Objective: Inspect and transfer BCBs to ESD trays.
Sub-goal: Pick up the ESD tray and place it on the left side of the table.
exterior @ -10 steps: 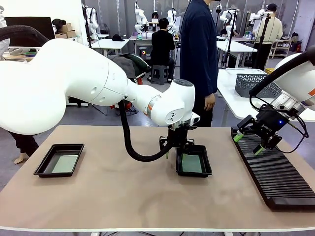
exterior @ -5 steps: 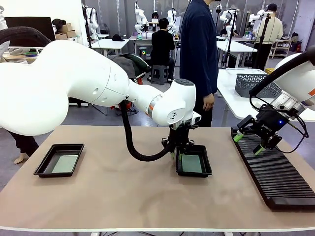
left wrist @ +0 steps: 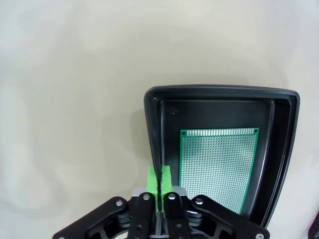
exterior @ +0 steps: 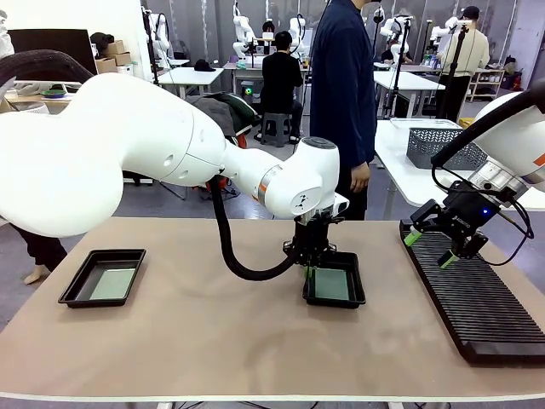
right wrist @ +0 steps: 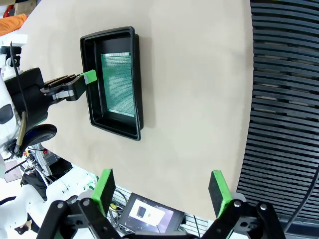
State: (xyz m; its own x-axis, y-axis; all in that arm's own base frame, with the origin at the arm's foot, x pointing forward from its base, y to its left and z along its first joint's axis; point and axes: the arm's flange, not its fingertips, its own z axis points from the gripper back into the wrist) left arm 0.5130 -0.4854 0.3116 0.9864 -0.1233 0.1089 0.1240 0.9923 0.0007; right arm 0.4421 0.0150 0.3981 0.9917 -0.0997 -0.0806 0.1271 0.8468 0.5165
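Two black ESD trays lie on the table. The middle tray (exterior: 334, 303) holds a green BCB (exterior: 332, 285). My left gripper (exterior: 308, 267) is shut on this tray's near-left rim. In the left wrist view the green pads (left wrist: 152, 178) pinch the tray's (left wrist: 219, 92) side wall, with the BCB (left wrist: 217, 167) flat on the floor beside them. The far-left tray (exterior: 72, 290) holds another BCB (exterior: 113, 284). My right gripper (exterior: 430, 249) hangs open above the rack's far end. Its wrist view shows its open jaws (right wrist: 162, 191), the tray (right wrist: 89, 45), the BCB (right wrist: 118, 84) and the left gripper (right wrist: 88, 76).
A long black slotted rack (exterior: 477, 307) runs along the table's right side, also in the right wrist view (right wrist: 284, 99). A person (exterior: 345, 102) stands at the far edge behind the middle tray. A grey basket (exterior: 443, 145) sits on a neighbouring table.
My left gripper's jaws have closed onto the middle tray's rim, and the tray has shifted slightly to the left. The right arm has not moved.
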